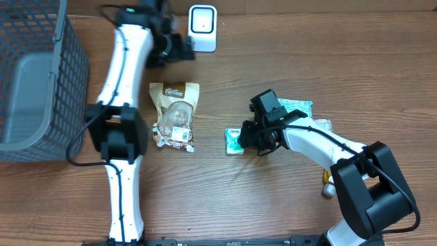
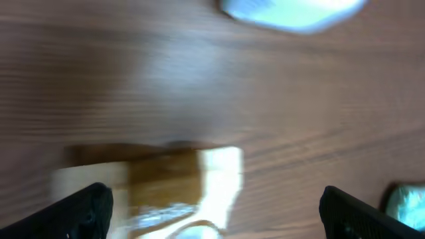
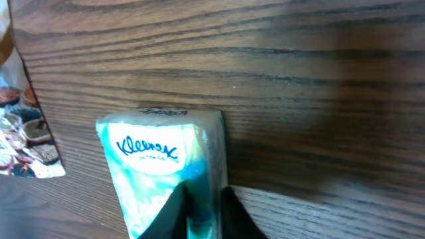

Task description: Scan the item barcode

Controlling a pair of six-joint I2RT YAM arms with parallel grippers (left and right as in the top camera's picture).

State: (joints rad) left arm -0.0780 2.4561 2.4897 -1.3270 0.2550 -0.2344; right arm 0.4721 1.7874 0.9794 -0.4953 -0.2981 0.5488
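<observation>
The tissue pack [image 1: 234, 141] is lying flat on the table [image 1: 273, 205], a little right of the middle, with its printed face turned up. In the right wrist view the tissue pack [image 3: 163, 159] is showing a blue logo on a white and teal wrapper. The right pincer [image 1: 249, 140] is clenching on the right-hand edge of the pack; close up, the right pincer [image 3: 201, 219] is pinching a fold of the wrapper between its dark fingers [image 3: 174, 216], which are nearly meeting.

The left pincer [image 1: 179, 49] is hanging over the far side of the table, just left of the white scanner [image 1: 203, 27], and is grasping nothing. In its own view, which is blurred, the left pincer [image 2: 212, 209] is standing released, its fingers [image 2: 80, 212] spreading wide to the two lower corners.

A snack bag [image 1: 175, 113] is lying left of the tissue pack, apart from it and nearer than the scanner. A grey mesh basket [image 1: 72, 68] is sitting at the far left of the table. A teal packet [image 1: 297, 106] is lying just beyond the right arm.
</observation>
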